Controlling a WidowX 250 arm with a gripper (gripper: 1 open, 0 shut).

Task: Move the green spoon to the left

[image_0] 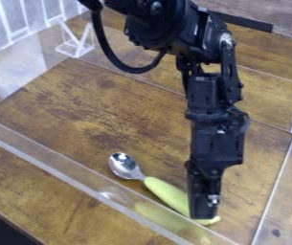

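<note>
Green spoon (159, 189) is found low in the frame, right of centre, on the wooden table (91, 105). Its silver bowl is aimed upper left and its yellow-green handle runs down-right. The handle's lower-right end is met by the gripper (205, 207), which is clenched. The fingers look closed on that end, though the contact itself is partly hidden. The black arm (206, 96) comes down steeply from top centre.

The step is judged to be carrying the spoon toward frame left, with most of the travel not yet done. Since the hold is at the handle's very tip, the bowl could swing or the handle could slip out. A slow, level sweep is advised, with the bowl kept low. The front acrylic wall (53, 158) stands just beside the spoon, so the path should be kept along it, not into it. Release should be made only once the spoon lies flat.

The table is made of dark grained planks, bare across centre and left, so room for placement is judged ample. It is boxed in by clear panes, and a pale handle reflection is seen at the bottom edge. A white slatted item (8, 24) is seen upper left, identity unclear. A black cable (110, 57) loops near the top.
</note>
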